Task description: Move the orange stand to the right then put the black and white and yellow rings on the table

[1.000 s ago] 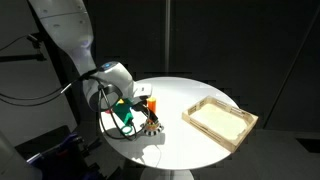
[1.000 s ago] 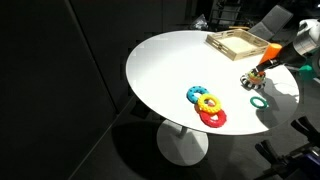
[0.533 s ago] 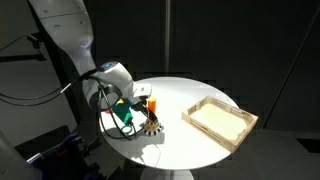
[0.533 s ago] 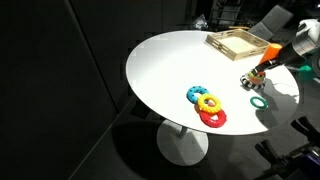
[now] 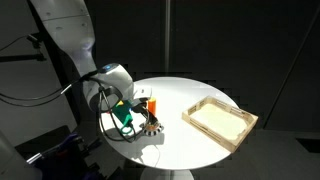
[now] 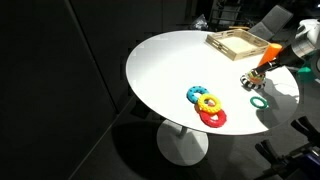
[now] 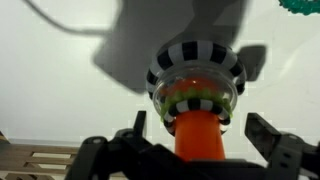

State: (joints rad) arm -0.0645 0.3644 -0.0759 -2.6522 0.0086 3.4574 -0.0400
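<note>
The claw (image 7: 200,128) hangs low beside the orange stand (image 7: 197,140), with one finger at 9 o'clock and the other at 3 o'clock of the post. In the wrist view its jaws are spread, with a visible gap to the post on each side, so nothing is gripped. The black-and-white ring (image 7: 195,62) sits around the post, and yellowish and green bands show just beneath it; what these bands are cannot be told. In an exterior view the stand is upright about halfway between the centre and the 3 o'clock edge of the round white desk (image 6: 160,70). A green ring (image 6: 259,102) lies flat just beside the stand, at about 6 o'clock of it. A wooden tray (image 6: 238,44) rests at the 1 o'clock edge of the desk, apart from the stand. A cluster of rings (image 6: 207,106) in blue, yellow and red, touching and overlapping, lies on the desk at about 6 o'clock of its centre, well apart from the stand.
</note>
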